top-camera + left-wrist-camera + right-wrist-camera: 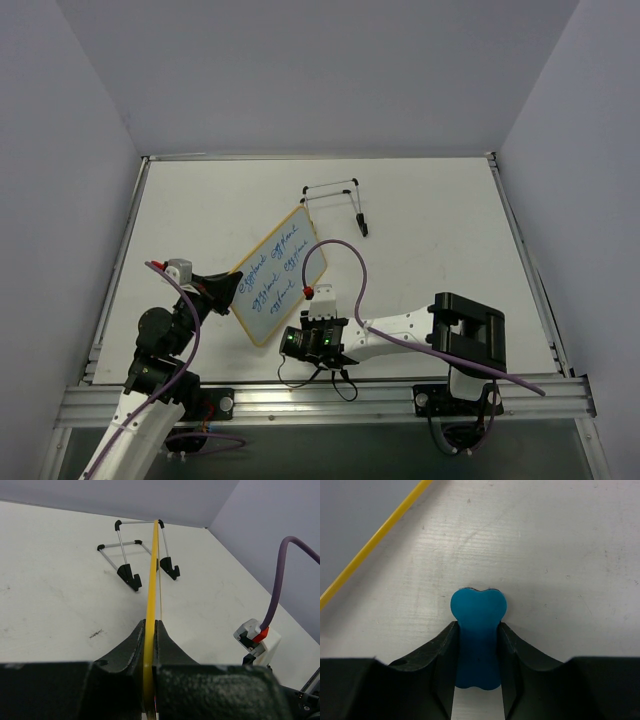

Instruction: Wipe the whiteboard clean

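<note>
Toward the near left of the white table (430, 230), the left gripper (150, 627) clamps the yellow-framed rectangular whiteboard (280, 275), which bears blue handwriting. Just beside it, the right gripper (479, 630) grasps a blue bone-shaped eraser (479, 611).

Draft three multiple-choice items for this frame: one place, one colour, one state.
1. Where is the wire stand? A in the right gripper; B on the table beyond the whiteboard; C on the whiteboard.
2. The writing is: A red; B blue; C black.
3. The right gripper is: A open; B shut on a cable; C shut on the eraser.
B: the top view shows it farther out. B: the script is blue. C: the blue eraser is clamped in it.
</note>
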